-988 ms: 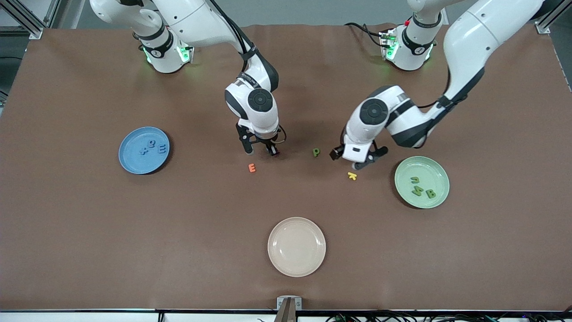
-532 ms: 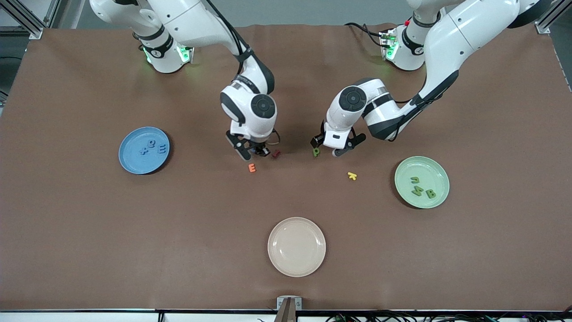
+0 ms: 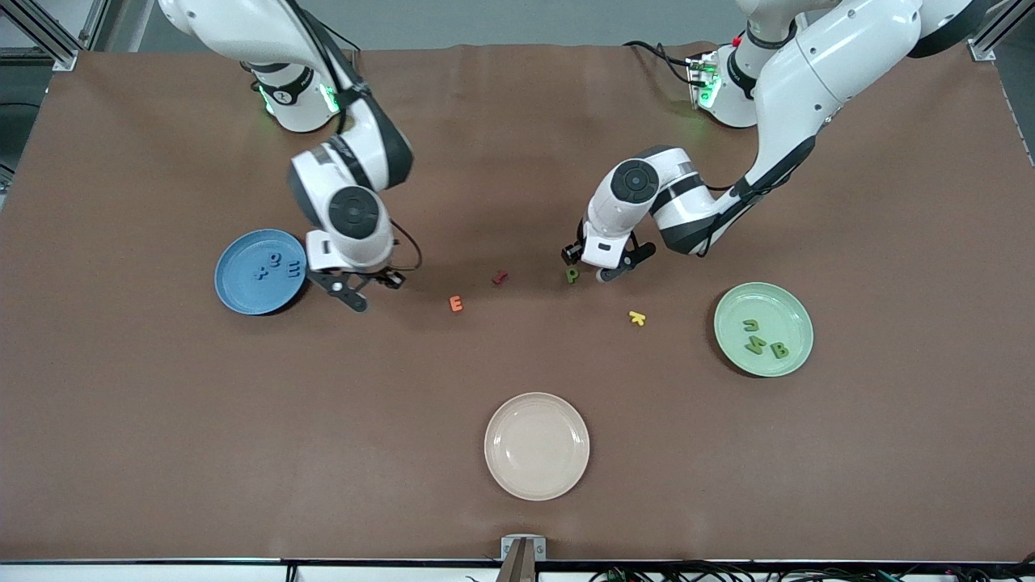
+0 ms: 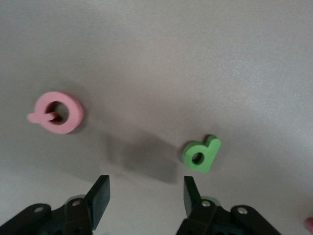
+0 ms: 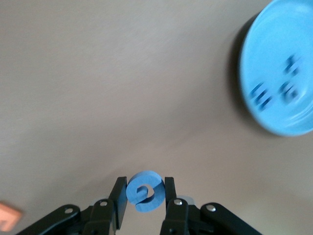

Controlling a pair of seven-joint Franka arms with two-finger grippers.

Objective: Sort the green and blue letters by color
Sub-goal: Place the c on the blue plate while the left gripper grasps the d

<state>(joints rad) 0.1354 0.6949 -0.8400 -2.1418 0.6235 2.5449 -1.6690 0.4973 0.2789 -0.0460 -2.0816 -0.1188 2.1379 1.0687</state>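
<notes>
Blue G point(image 5: 144, 191), green P point(image 4: 201, 154)

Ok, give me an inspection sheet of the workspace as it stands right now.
Surface: brown table.
Job's things: blue plate holds three blue letters; green plate holds three green letters; green P lies loose on the table.
Clutter: orange E, red letter, yellow letter, beige plate.
End effectors: right end effector shut on blue G beside the blue plate; left end effector open at the green P.
Cables: cables at the left arm's base.
Surroundings: grey floor, metal frame rails.
</notes>
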